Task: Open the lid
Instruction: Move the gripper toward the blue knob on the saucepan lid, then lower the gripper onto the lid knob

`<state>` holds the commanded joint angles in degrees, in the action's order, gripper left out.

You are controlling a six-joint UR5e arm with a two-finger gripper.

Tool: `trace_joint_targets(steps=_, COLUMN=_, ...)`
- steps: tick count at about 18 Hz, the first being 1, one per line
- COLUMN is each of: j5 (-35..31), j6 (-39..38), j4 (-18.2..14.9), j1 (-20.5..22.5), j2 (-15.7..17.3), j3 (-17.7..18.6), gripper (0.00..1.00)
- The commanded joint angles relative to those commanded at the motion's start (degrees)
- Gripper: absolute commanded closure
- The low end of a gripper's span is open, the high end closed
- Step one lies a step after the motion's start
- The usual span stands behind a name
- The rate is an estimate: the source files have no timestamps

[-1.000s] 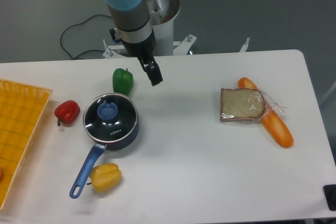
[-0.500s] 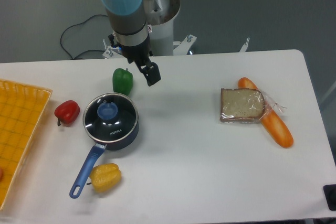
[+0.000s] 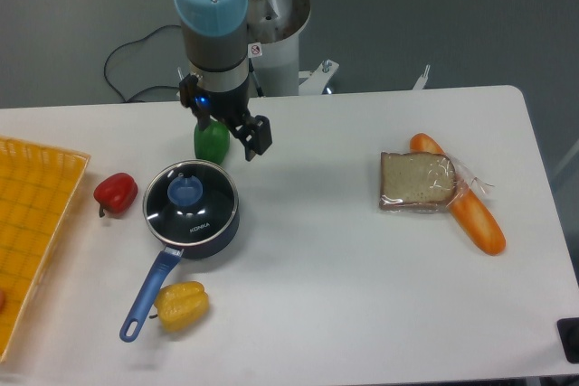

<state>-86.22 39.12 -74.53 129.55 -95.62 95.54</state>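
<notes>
The round glass lid (image 3: pixel 201 213) with a blue centre knob (image 3: pixel 185 192) and white lettering sits closed on the dark blue saucepan (image 3: pixel 223 231), left of the table's middle. The pan's blue handle (image 3: pixel 149 294) points toward the front left. My gripper (image 3: pixel 232 127) hangs above and just behind the pot's far right rim, not touching the lid. Its black fingers (image 3: pixel 256 134) stand apart, open, with nothing held. It partly covers a green pepper (image 3: pixel 211 143).
A red pepper (image 3: pixel 115 193) lies left of the pot and a yellow pepper (image 3: pixel 182 305) lies by the handle's end. An orange basket (image 3: pixel 27 223) fills the left edge. Bagged bread (image 3: pixel 417 182) and an orange loaf (image 3: pixel 474 214) lie at the right.
The gripper has moved left and slightly down toward the pot and turned about its wrist, so both fingers now show. Lid and pot have not moved.
</notes>
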Motion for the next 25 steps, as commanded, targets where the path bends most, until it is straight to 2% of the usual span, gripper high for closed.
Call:
trace_joint_targets(steps=2, j5=0.09, j6=-3.60, j4=0.17, j1=-0.79, j2=-0.88, j3=-0.27, gripper=0.00)
trace_joint_targets(steps=5, j5=0.00, j6=-9.83, j4=2.45, j1=-1.58, j2=-2.02, j3=-0.27, gripper=0.00)
trace_joint_targets(steps=10, j5=0.70, j6=-18.63, j4=2.99, j1=-3.08, j2=-3.78, j3=0.00, gripper=0.00)
trace_joint_targets(steps=12, j5=0.88, j6=-20.92, j4=4.65, j1=-3.25, j2=-4.31, j3=0.35, gripper=0.00)
trace_joint_targets(steps=18, j5=0.88, j6=-25.41, j4=5.36, j1=-4.92, j2=-6.33, j3=0.87, gripper=0.00)
trace_joint_targets(steps=21, j5=0.26, j6=-25.85, j4=5.62, j1=-6.76, j2=-7.82, j3=0.96, gripper=0.00)
trace_joint_targets(steps=25, j5=-0.18, j6=-26.12, j4=6.24, j1=-7.21, j2=-8.53, j3=1.67, gripper=0.00)
